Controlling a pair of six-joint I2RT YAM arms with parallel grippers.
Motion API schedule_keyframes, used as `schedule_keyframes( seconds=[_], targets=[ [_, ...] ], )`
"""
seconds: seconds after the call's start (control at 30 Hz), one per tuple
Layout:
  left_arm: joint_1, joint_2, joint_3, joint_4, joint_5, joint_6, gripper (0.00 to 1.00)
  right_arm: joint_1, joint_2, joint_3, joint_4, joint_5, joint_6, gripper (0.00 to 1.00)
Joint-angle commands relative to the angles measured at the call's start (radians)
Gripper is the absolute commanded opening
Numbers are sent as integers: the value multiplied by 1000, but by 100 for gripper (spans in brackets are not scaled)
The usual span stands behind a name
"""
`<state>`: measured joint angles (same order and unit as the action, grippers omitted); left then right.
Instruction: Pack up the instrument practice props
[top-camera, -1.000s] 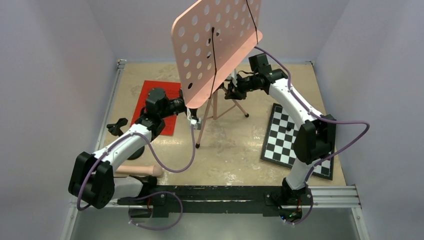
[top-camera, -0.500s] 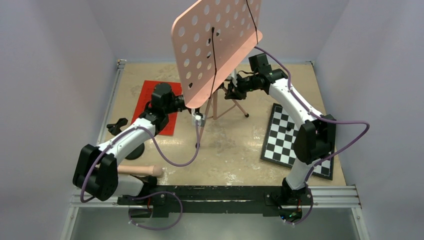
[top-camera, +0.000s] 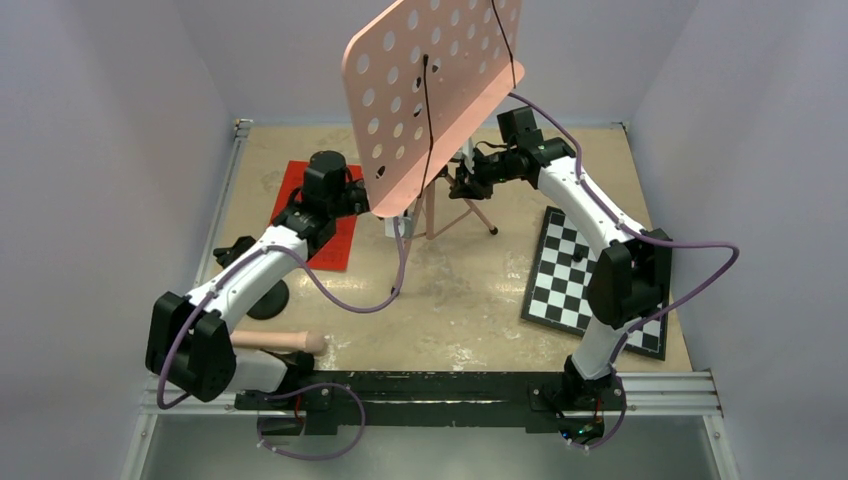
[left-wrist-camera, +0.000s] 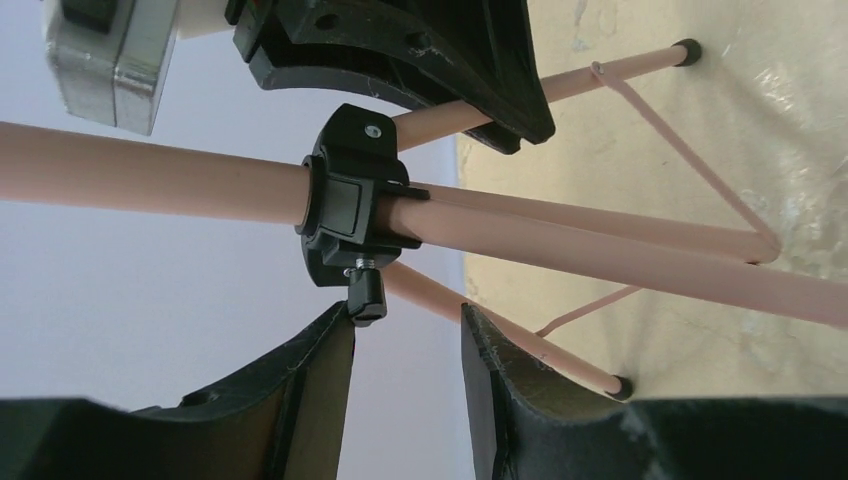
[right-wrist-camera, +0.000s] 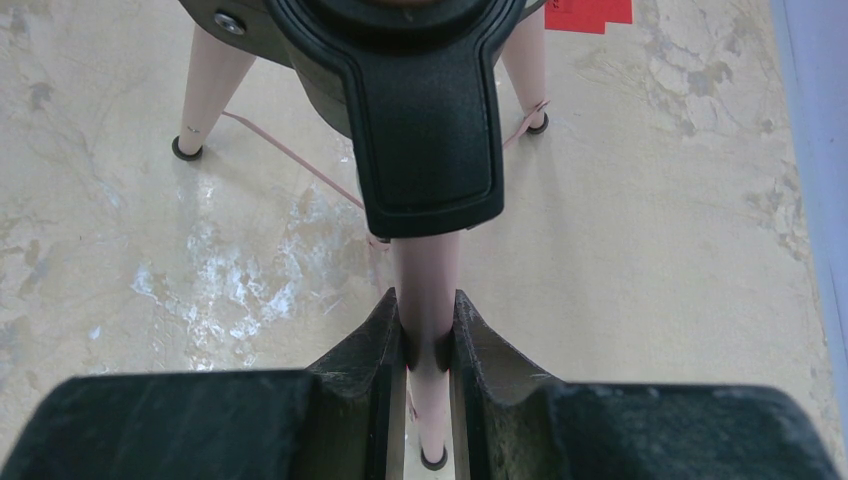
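The pink music stand (top-camera: 432, 92) is upright on its tripod legs (right-wrist-camera: 214, 72) at the far middle of the table (top-camera: 470, 300). Its perforated desk tilts toward the arms. Right gripper (right-wrist-camera: 425, 312): both pads are pinched on a pink tube of the stand, just below a black fitting (right-wrist-camera: 425, 120). Left gripper (left-wrist-camera: 405, 335): it is reached in under the desk from the left, fingers (left-wrist-camera: 318, 395) spread with a clear gap and nothing held. The thumbscrew of the black collar (left-wrist-camera: 345, 205) sits at the mouth of that gap. Red sheet-music pages (top-camera: 290, 190) lie flat at far left, partly beneath the left arm. The black microphone (top-camera: 232, 250) lies near the left wall. The pink rod (top-camera: 285, 342) lies beside the left arm's base. The checkerboard (top-camera: 570, 270) lies flat at right
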<state>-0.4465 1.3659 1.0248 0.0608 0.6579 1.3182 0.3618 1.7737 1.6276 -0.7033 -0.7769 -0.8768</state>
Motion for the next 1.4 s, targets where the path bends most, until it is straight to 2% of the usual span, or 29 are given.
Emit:
schedule_keyframes(
  seconds=[0.0,0.17,0.27,0.4,0.47,0.53,0.6,0.7,0.87,1.13,1.37],
  targets=[
    [-4,-83,-2,-188,113,-225,46,-6,11,4,-10,32,50,0],
    [-4,-103,73,-351,190,-456,46,-4,13,8,-8,29,53,0],
    [-1,-66,134,-373,191,-691,49,-4,19,13,-1,27,63,0],
    [31,-22,152,-333,196,-1022,50,-5,21,16,3,30,70,0],
    [43,-41,116,-265,149,-1122,54,-5,18,15,1,30,70,0],
    [53,-73,73,-177,96,-1178,61,-4,16,13,-4,29,63,0],
    [69,-78,66,-140,79,-1208,63,-6,13,11,-15,24,50,0],
    [81,-63,71,-170,71,-1221,65,-6,13,5,-11,31,55,0],
    [109,-80,-19,-142,67,-1283,67,-3,12,8,6,47,64,0],
    [149,11,106,-100,90,-1568,67,-3,12,9,0,47,65,0],
    [143,63,146,-34,59,-1694,67,-1,12,12,8,50,73,0]
  ],
)
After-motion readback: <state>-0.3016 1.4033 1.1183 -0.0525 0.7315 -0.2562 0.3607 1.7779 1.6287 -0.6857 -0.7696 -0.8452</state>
